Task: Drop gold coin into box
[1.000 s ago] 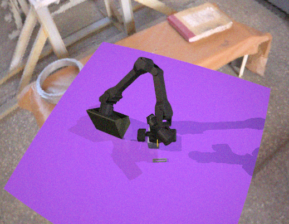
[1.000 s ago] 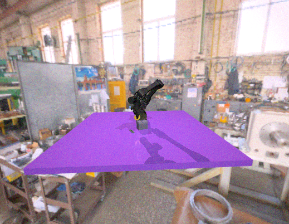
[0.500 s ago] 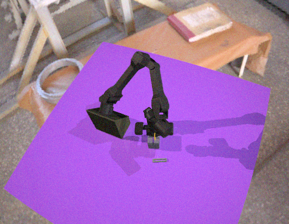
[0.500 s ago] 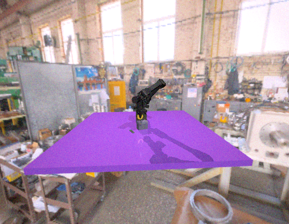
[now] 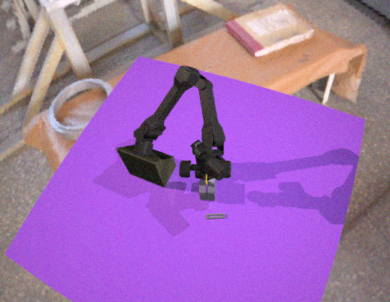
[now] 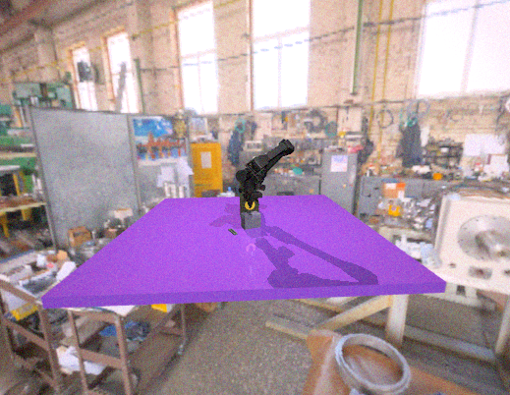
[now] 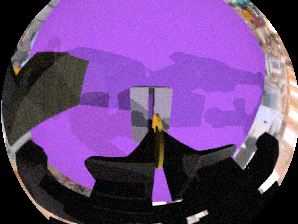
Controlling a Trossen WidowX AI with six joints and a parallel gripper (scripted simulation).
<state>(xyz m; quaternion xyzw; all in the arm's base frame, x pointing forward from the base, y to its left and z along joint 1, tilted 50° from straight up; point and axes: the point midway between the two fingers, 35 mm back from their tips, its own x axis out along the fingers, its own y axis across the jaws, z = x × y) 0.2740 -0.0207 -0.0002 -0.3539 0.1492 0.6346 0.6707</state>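
Note:
The gold coin (image 5: 207, 180) (image 6: 250, 209) (image 7: 159, 152) is upright on its edge, gripped between the fingertips. My gripper (image 5: 207, 175) (image 6: 250, 203) (image 7: 154, 131) is shut on it and points down. The grey box (image 5: 207, 195) (image 6: 251, 221) (image 7: 163, 101) stands below, with the coin low over its lid. In the wrist view the coin's plane runs nearly along the slot, and its far end overlaps the slot's near part, slightly to the right. The exact height gap is hard to tell. The dark-green holder (image 5: 216, 218) (image 6: 232, 232) lies empty beside the box; the wrist view hides it.
The arm's dark wedge-shaped base block (image 5: 164, 169) (image 7: 60, 85) stands to the left of the box in the top view and the wrist view. The purple table top (image 5: 106, 244) (image 6: 163, 265) carries the arm's shadows.

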